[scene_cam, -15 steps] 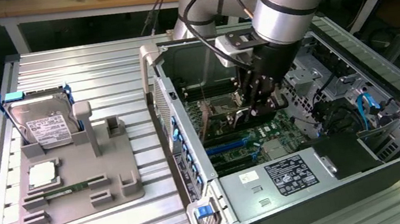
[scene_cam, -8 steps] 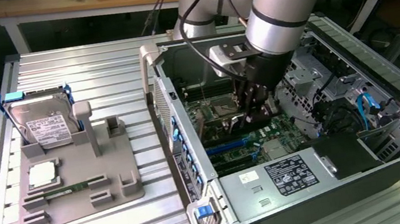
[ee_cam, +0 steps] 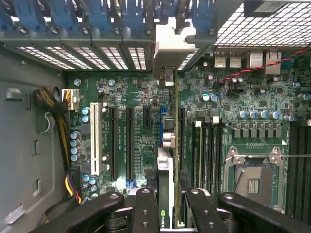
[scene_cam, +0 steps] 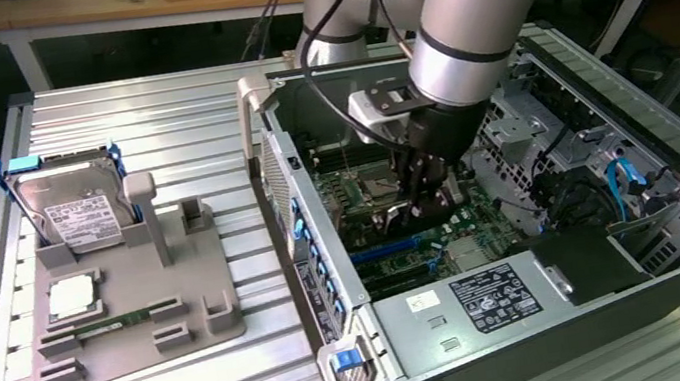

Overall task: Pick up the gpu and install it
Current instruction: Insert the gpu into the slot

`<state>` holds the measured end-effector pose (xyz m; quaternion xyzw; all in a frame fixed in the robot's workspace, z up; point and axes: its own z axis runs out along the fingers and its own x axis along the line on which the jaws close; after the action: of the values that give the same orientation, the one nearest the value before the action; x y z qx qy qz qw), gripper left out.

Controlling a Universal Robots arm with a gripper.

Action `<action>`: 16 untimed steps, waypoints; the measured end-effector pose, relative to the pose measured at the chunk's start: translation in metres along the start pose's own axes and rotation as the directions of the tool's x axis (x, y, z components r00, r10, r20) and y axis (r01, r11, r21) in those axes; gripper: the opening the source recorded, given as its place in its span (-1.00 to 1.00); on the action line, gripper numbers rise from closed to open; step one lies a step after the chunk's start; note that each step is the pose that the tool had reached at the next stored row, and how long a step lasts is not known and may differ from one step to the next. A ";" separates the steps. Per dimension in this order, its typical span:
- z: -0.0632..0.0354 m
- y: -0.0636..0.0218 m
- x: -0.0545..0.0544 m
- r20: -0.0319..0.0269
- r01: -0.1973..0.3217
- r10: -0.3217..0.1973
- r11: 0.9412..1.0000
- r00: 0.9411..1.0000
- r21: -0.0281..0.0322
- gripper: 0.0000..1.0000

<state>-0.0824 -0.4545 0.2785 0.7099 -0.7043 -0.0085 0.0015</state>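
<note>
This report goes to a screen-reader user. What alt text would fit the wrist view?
The gripper holds the gpu edge-on over the green motherboard inside an open computer case. Long expansion slots run parallel to the card.

- a hard drive [scene_cam: 74, 215] is stood in a grey holder [scene_cam: 134, 348];
- a square chip [scene_cam: 70, 297] is laid on that holder;
- a green circuit board [ee_cam: 204, 109] is housed in an open computer case [scene_cam: 272, 170]

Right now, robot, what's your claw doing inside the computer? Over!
Claw shut on the gpu. Held edge-on over the motherboard slots. Nothing seen in the way.
</note>
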 end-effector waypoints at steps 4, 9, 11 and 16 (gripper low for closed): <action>0.0037 0.0008 0.001 0.000 0.000 0.000 1.000 1.000 0.001 -0.47; 0.0063 0.0019 0.002 0.000 0.000 0.000 1.000 1.000 0.001 -0.47; 0.0073 0.0033 0.002 0.000 0.000 0.000 1.000 1.000 0.001 -0.47; 0.0104 0.0064 0.002 0.000 0.000 0.000 1.000 1.000 0.001 -0.47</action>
<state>-0.0889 -0.4565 0.2681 0.7099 -0.7042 -0.0080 0.0010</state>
